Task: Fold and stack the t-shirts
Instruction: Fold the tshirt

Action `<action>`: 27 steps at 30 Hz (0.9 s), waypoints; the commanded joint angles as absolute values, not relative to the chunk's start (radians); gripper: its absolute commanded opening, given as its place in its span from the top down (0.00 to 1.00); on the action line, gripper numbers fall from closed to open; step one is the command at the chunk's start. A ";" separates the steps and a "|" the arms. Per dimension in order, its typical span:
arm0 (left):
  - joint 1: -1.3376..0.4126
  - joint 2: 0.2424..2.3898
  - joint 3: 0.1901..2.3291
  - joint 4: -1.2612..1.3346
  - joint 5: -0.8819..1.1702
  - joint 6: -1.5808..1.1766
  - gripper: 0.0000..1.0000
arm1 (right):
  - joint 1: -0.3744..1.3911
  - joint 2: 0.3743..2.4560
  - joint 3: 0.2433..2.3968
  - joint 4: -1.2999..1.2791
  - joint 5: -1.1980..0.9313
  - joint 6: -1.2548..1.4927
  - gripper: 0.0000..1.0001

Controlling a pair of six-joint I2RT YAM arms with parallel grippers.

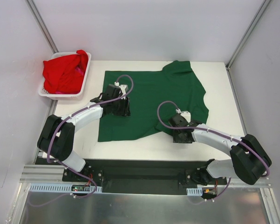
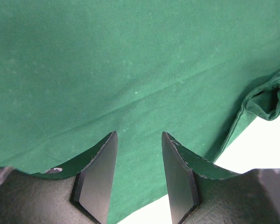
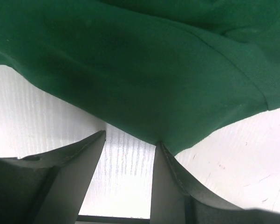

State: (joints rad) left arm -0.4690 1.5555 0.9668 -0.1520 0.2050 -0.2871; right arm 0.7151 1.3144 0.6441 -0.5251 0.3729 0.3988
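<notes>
Top view: green t-shirt (image 1: 153, 93) is laid out mostly flat mid-tabletop (image 1: 130, 147), with its near-right part rumpled. Red t-shirts (image 1: 63, 72) are bundled in the white basket (image 1: 65, 94) at the far-left corner; the count can't be told. Left tool (image 1: 123, 108) is positioned over the shirt's left part, right tool (image 1: 178, 130) at its near-right edge. Left wrist view: left tool (image 2: 139, 135) is seen part-open and nothing is clamped. Smooth green t-shirt (image 2: 130, 60) fills the gap between its fingers, a folded hem is seen at right, and bare tabletop (image 2: 265, 144) is beside it. Right wrist view: right tool (image 3: 130, 137) is seen part-open and nothing is gripped. White tabletop (image 3: 37, 107) shows between its fingers, and the green t-shirt (image 3: 144, 70) edge is draped just beyond the tips, close to the right finger. Contact can't be confirmed.
</notes>
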 commanded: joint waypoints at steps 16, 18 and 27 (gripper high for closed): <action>-0.451 1.597 1.008 -0.135 0.238 -0.268 0.58 | 0.707 1.232 0.745 -0.779 0.509 0.465 0.49; -0.451 1.598 1.009 -0.135 0.239 -0.270 0.58 | 0.704 1.224 0.739 -0.796 0.520 0.480 0.49; -0.451 1.594 1.009 -0.133 0.239 -0.265 0.58 | 0.649 1.085 0.612 -0.703 0.414 0.554 0.49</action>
State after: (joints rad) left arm -0.4564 1.5997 0.9756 -0.1467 0.2272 -0.2863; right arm 0.6773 1.1755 0.6609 -0.7227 0.4507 0.4923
